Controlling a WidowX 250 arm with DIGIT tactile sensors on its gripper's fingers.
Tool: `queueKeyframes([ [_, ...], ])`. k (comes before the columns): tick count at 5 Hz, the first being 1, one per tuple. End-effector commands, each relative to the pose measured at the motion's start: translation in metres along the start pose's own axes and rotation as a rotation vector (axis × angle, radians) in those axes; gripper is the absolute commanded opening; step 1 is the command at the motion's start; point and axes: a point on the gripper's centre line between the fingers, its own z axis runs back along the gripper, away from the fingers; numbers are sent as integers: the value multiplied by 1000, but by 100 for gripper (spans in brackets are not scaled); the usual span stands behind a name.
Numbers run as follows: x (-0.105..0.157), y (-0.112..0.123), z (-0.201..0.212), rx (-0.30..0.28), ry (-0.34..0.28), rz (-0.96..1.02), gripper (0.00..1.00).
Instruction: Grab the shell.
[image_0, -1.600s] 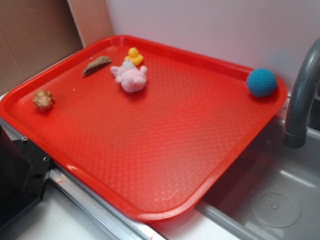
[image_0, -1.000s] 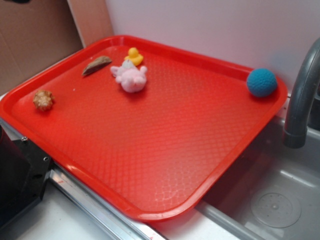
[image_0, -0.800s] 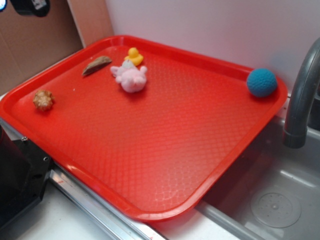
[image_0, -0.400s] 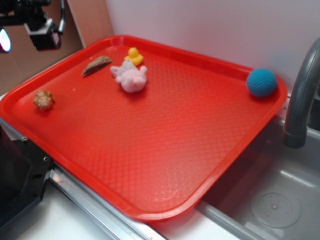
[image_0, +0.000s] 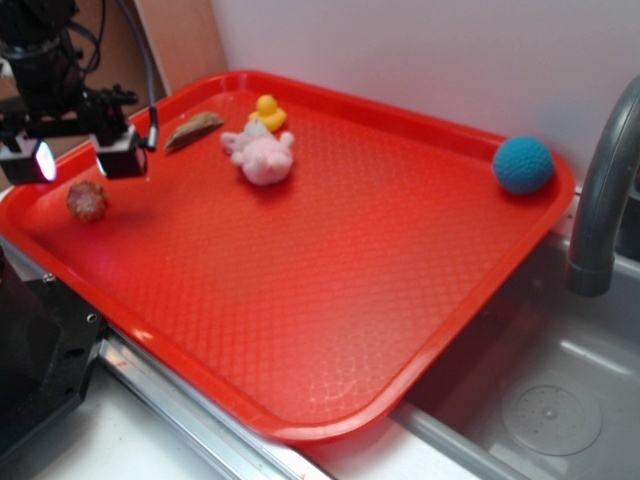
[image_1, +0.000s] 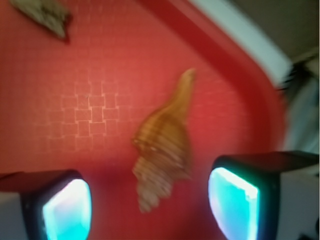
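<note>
Red tray: raised rim all round, broad bare floor across its middle and near side. Tool: spread wide, hovering by the tray's left rim with the shell framed between its fingers. Shell: flat on the tray floor close to that rim; in the blurred wrist view its long axis runs from a thin tip at upper right to the broad end at lower left.

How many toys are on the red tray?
3. A yellow duck sits near the far edge, a pink plush toy right in front of it, and a blue ball in the far right corner. None seems hidden, though the arm covers a bit of the tray.
</note>
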Motion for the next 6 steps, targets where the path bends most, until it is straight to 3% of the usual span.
queueKeyframes([
  [1, -2, 12, -34, 31, 39, -12, 100],
  [2, -3, 11, -38, 54, 34, -31, 81],
  [3, -3, 5, -32, 50, 17, -53, 0],
  [4, -5, -6, -9, 29, -11, -142, 0],
  [5, -6, -34, 43, -55, -56, -286, 0],
  [6, -12, -52, 96, -92, -60, -447, 0],
])
